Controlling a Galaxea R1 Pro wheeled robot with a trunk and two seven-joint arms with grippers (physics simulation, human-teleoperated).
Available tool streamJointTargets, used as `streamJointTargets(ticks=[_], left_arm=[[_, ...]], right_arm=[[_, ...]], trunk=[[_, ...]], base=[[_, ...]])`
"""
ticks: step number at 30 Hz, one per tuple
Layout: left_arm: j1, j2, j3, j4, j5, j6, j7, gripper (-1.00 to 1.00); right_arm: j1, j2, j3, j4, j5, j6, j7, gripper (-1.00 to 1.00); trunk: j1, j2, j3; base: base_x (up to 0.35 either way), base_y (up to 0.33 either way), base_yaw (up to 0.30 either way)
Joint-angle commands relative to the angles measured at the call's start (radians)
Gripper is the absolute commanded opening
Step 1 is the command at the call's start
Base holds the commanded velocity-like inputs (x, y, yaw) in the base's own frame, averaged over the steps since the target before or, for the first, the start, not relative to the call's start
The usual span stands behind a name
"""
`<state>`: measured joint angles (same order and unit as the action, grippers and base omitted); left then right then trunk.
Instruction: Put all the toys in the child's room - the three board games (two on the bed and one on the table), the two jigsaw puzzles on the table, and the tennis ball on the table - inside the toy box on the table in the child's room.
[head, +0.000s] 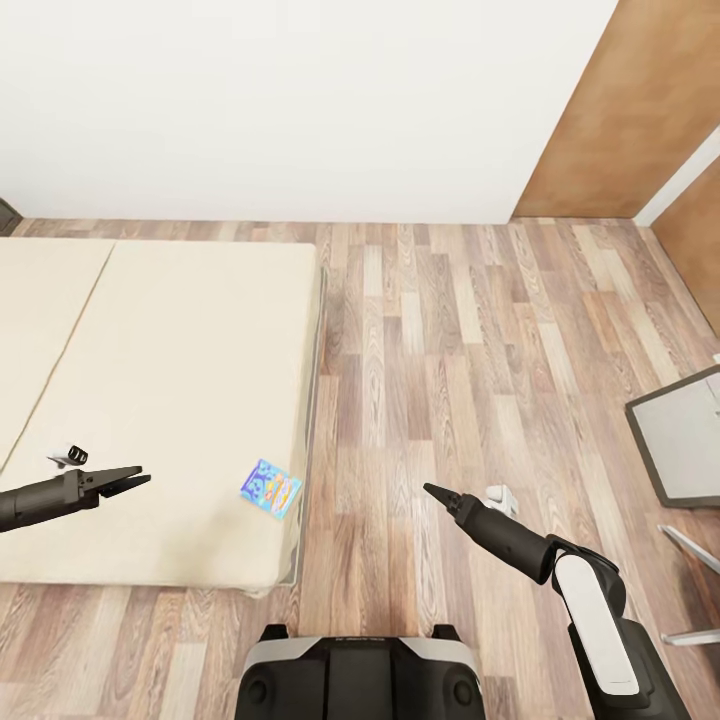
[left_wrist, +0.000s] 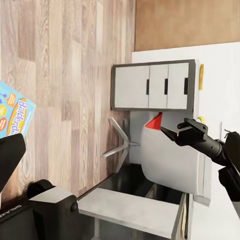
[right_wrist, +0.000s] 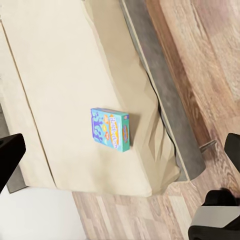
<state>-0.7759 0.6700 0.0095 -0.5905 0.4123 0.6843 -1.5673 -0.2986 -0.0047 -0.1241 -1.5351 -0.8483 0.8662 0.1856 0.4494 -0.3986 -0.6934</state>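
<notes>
- The bed (head: 150, 400) is the landmark here: its beige mattress lies on a grey bed frame that stands on the wood-plank floor (head: 450, 350), and its far end stops just short of the white wall (head: 300, 100).
- The robot base (head: 360, 675) stands on the floor just off the near corner of the bed.
- The right gripper (head: 432, 490) hangs over the floor beside the bed, well apart from the mattress; its jaws are wide open and hold nothing.
- The left gripper (head: 130, 480) hovers over the near part of the bed; its jaws stand wide apart, with nothing between them.
- 1 blue-cyan board game (head: 271, 488) lies flat on the bed, near the near corner and close to the side edge, between the 2 grippers; it is also seen in the right wrist view (right_wrist: 111, 129).
- Risk, in my judgement: the box is thin and flat on soft cover, so the jaws may slide over it or push it toward the bed edge, and it may fall on the floor.
</notes>
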Motion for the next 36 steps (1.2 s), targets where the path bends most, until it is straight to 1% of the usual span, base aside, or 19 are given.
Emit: streamJointTargets(ticks=[1,36], left_arm=[[0.000,0.000,-0.001,0.000,0.000,0.011,-0.003,1.00],[0.000,-0.003,0.000,0.000,0.001,0.011,-0.003,1.00]], right_arm=[[-0.001,0.000,-0.002,0.000,0.007,0.005,0.008,1.00],[-0.001,0.005,0.001,0.000,0.015,0.004,0.008,1.00]], trunk=[[0.001,-0.001,0.001],[0.001,-0.001,0.056]], base=[[0.000,0.000,0.000],[0.000,0.000,0.000]])
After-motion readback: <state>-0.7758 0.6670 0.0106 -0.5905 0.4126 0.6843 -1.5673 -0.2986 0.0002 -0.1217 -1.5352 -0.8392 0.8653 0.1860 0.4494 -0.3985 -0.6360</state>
